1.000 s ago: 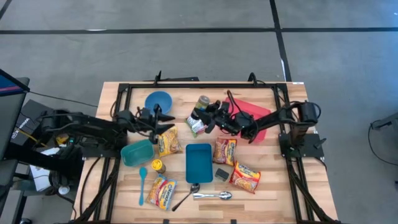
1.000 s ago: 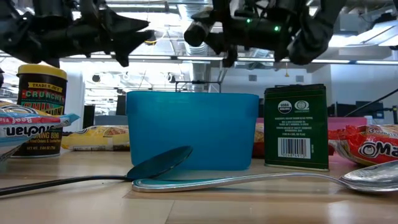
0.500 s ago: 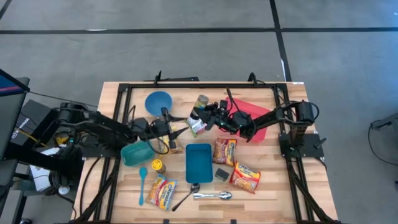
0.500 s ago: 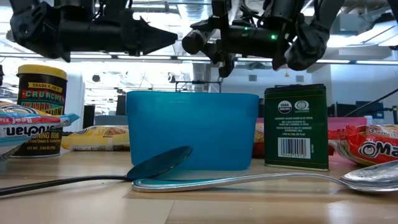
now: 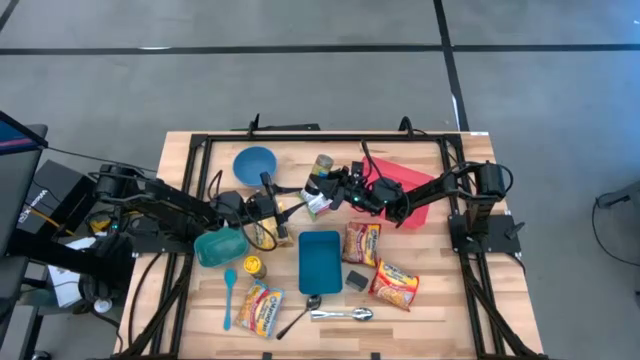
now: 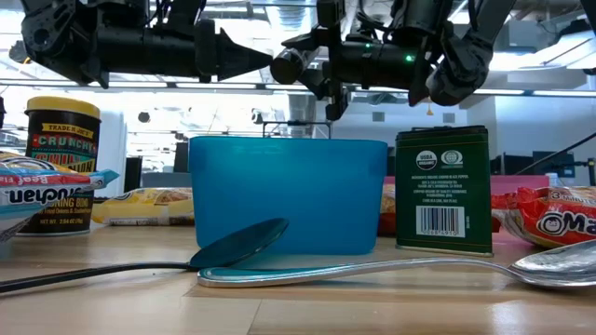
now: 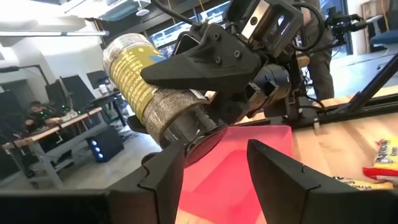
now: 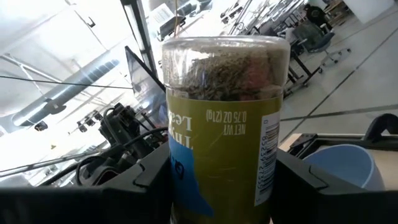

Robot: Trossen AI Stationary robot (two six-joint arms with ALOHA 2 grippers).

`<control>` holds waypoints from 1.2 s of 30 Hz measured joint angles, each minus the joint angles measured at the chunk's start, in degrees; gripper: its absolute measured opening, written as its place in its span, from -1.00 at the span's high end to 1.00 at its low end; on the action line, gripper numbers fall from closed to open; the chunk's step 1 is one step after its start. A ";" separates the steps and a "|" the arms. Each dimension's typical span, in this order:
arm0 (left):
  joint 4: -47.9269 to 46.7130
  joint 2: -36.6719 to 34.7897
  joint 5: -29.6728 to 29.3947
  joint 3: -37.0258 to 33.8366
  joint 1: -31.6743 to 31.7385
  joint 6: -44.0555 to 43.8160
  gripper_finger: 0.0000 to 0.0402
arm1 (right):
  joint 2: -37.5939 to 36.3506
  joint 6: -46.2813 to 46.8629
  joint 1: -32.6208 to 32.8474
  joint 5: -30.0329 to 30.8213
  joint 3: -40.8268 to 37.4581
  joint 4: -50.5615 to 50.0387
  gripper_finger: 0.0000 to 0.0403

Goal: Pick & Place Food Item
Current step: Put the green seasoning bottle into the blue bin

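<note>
While the right gripper (image 5: 325,190) holds the herb jar (image 8: 221,118) clamped aloft at table centre, the left gripper (image 5: 285,212) has swung in from the left, fingers apart, tips just short of the jar. Looks like a handover setting up; jar not yet placed.

Both arms are dark, nearly black, built of jointed blocky links on black frame bases at the table's sides. The left gripper (image 5: 283,210) and right gripper (image 5: 318,186) have matte black wedge-shaped fingers (image 7: 283,180). Thin black cables loop along the right arm; a small green light glows on it
</note>
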 joint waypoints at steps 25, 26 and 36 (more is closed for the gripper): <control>-11.08 -7.37 14.95 0.02 7.54 -34.11 -0.60 | -1.70 -15.26 2.47 -3.80 -0.02 -0.14 0.06; -10.98 -7.37 16.66 0.02 7.93 -35.05 -0.60 | -1.80 -15.77 2.66 -3.91 -0.02 0.14 0.06; -10.46 -7.13 18.29 0.43 8.31 -35.46 -0.60 | -1.81 -16.28 3.02 -3.80 0.00 -0.94 0.06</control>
